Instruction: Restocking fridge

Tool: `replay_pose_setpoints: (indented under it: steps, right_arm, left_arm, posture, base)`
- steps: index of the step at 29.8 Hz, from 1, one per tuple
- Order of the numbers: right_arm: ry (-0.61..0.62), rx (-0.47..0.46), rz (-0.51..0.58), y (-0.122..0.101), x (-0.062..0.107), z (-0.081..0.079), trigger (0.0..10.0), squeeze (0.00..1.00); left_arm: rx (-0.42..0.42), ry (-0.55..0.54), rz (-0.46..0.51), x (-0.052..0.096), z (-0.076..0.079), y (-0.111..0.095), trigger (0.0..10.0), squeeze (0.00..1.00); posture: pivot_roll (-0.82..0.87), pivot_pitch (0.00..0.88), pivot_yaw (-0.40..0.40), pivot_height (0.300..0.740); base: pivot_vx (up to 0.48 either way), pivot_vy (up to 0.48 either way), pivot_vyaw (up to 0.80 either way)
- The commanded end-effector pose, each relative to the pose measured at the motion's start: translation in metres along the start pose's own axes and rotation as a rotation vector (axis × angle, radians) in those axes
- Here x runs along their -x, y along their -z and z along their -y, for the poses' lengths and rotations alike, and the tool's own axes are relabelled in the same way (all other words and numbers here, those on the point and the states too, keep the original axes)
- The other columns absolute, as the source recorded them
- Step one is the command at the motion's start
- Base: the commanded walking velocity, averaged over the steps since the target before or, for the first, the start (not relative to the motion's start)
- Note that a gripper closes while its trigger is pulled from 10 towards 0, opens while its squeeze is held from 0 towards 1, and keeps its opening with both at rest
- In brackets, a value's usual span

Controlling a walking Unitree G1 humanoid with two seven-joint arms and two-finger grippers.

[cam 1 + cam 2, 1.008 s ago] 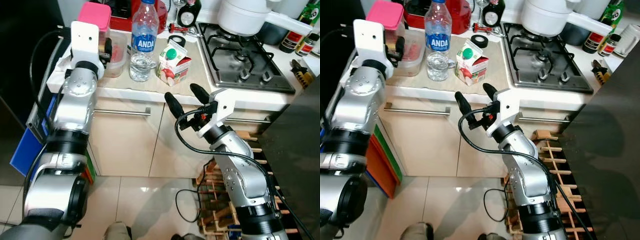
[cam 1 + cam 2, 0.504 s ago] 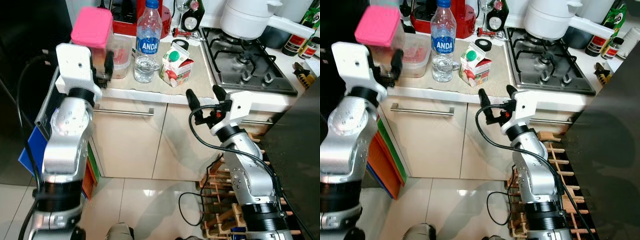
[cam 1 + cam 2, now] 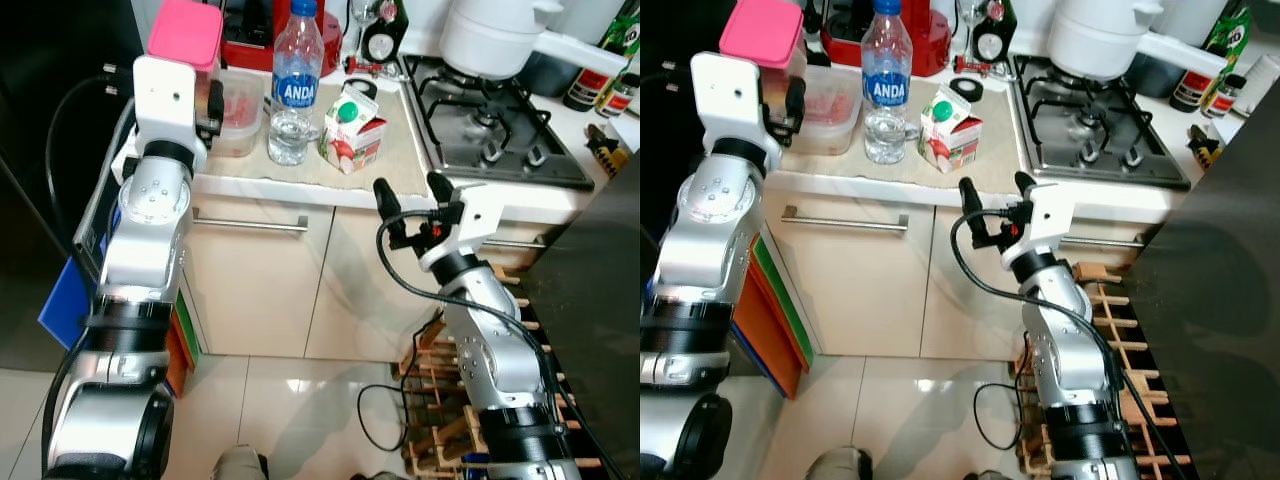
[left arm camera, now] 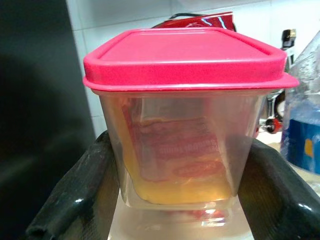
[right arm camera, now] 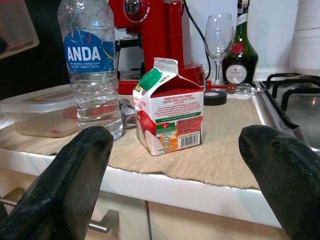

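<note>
Cream cabinets [image 3: 262, 285] (long steel handles) above glossy tiled floor [image 3: 290, 420].

light: bright, even | glare: floor tiles [image 3: 300, 400] | dark: left edge | blur: near fingers, wrist views

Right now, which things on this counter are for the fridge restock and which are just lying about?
For the fridge:
pink-lidded tub, held in the left gripper
water bottle
juice carton
clear-lidded tub

Lying about:
red coffee machine
wine glass
tape roll
white pot
</note>
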State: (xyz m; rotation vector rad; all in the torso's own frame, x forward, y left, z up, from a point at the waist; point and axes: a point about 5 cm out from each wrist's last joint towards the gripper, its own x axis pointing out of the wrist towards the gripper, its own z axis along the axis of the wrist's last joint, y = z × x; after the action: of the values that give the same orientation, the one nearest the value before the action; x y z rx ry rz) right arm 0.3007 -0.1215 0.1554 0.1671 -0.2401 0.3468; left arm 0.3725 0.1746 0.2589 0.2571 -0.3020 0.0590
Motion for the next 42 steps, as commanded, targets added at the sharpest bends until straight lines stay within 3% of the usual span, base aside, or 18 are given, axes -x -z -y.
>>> replay_pose_setpoints:
  steps: [1,5,13,19,20,21,22,27,28,29,30,42]
  right_arm:
    - [0.006,0.027,0.012,-0.005,0.003,0.002,10.0,0.00]
    - [0.005,0.038,0.001,-0.008,0.009,0.002,10.0,0.00]
    - [-0.006,0.057,-0.027,-0.010,0.018,0.003,10.0,0.00]
    - [-0.006,0.058,-0.036,-0.012,0.022,0.002,10.0,0.00]
    - [-0.007,0.058,-0.038,-0.012,0.023,0.002,10.0,0.00]
    - [-0.008,0.058,-0.040,-0.012,0.023,0.002,10.0,0.00]
    - [-0.008,0.058,-0.042,-0.012,0.023,0.002,10.0,0.00]
    - [-0.009,0.060,-0.053,-0.012,0.025,0.002,10.0,0.00]
    - [-0.009,0.059,-0.055,-0.012,0.025,0.002,10.0,0.00]
    - [-0.008,0.058,-0.056,-0.012,0.025,0.002,10.0,0.00]
    - [-0.009,0.058,-0.056,-0.012,0.025,0.002,10.0,0.00]
    - [-0.014,0.058,-0.068,-0.012,0.023,0.002,10.0,0.00]
  left_arm:
    - [-0.004,-0.005,0.022,-0.010,0.003,-0.006,0.0,0.00]
    - [0.023,-0.033,0.018,-0.032,0.008,-0.011,0.0,0.00]
    - [0.042,-0.061,-0.038,-0.045,0.010,-0.005,0.0,0.00]
    - [0.034,-0.064,-0.071,-0.047,0.008,0.001,0.0,0.00]
    - [0.034,-0.063,-0.073,-0.047,0.008,0.002,3.5,0.00]
    - [0.033,-0.065,-0.075,-0.047,0.008,0.003,3.5,0.00]
    - [0.031,-0.067,-0.080,-0.047,0.007,0.003,9.8,0.00]
    - [0.016,-0.071,-0.107,-0.048,0.005,0.007,10.0,0.00]
    - [0.016,-0.070,-0.110,-0.048,0.005,0.008,10.0,0.30]
    - [0.014,-0.073,-0.115,-0.048,0.005,0.008,10.0,0.85]
    - [0.014,-0.075,-0.118,-0.049,0.004,0.008,10.0,1.00]
    - [0.013,-0.084,-0.166,-0.048,0.001,0.015,10.0,1.00]
  posture:
    - [0.10,0.000,-0.056,0.740]
    - [0.04,0.000,-0.078,0.740]
    - [0.01,0.028,-0.095,0.740]
    - [0.00,0.050,-0.100,0.740]
    - [0.00,0.050,-0.100,0.740]
    - [0.00,0.052,-0.100,0.740]
    - [0.00,0.057,-0.103,0.740]
    - [-0.01,0.065,-0.101,0.740]
    - [0.00,0.064,-0.101,0.740]
    - [0.00,0.064,-0.101,0.740]
    - [0.00,0.065,-0.101,0.740]
    - [0.01,0.047,-0.103,0.740]
  base:
    - [0.000,0.000,0.00]
    - [0.000,0.000,0.00]
    - [0.000,0.000,0.00]
    - [0.000,0.000,0.00]
    - [0.000,0.000,0.00]
    - [0.000,0.000,0.00]
    - [0.000,0.000,0.00]
    - [0.000,0.000,0.00]
    - [0.000,0.000,0.00]
    - [0.000,0.000,0.00]
    - [0.000,0.000,0.00]
    - [0.000,0.000,0.00]
